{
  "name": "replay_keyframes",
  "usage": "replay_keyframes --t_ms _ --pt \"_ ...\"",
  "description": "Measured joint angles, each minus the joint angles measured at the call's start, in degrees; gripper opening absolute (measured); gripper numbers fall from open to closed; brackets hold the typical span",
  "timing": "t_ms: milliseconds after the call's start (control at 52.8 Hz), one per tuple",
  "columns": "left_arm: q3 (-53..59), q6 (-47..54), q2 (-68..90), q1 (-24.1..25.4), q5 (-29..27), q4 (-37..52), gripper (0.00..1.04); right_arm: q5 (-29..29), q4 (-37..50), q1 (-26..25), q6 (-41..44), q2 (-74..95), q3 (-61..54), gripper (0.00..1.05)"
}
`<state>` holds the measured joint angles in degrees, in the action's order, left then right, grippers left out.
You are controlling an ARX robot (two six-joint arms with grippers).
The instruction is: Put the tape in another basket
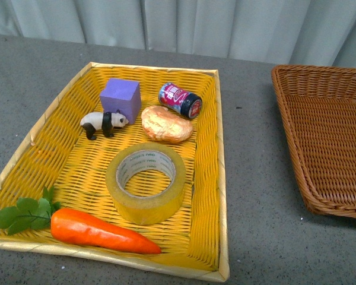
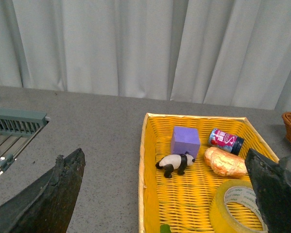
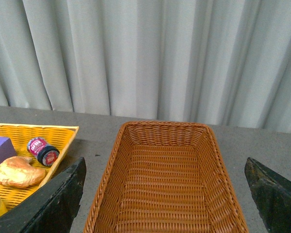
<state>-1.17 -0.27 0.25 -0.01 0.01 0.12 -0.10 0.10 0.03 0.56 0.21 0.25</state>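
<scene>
The tape (image 1: 146, 181), a wide yellowish roll with a white printed core, lies flat in the middle of the yellow woven tray (image 1: 209, 119). It also shows in the left wrist view (image 2: 235, 208), partly behind one finger. The brown wicker basket (image 1: 296, 127) stands empty to the right; the right wrist view looks into the basket (image 3: 106, 174). My left gripper (image 2: 167, 194) is open, above the tray's left edge and short of the tape. My right gripper (image 3: 166, 194) is open and empty, above the basket. Neither arm shows in the front view.
In the tray lie a purple cube (image 1: 120, 98), a toy panda (image 1: 104, 123), a bread roll (image 1: 166, 124), a small can (image 1: 180, 100) and a carrot (image 1: 89, 228). A grey rack (image 2: 12, 131) stands left of the tray. A curtain hangs behind the grey table.
</scene>
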Motion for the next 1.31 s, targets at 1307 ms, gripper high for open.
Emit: replay_keyframes --t_ms 1307 --pt "-2.2 -3.9 5.7 0.2 -1.0 -6.1 0.98 0.0 0.0 0.0 0.0 0.0 0.0 0.96"
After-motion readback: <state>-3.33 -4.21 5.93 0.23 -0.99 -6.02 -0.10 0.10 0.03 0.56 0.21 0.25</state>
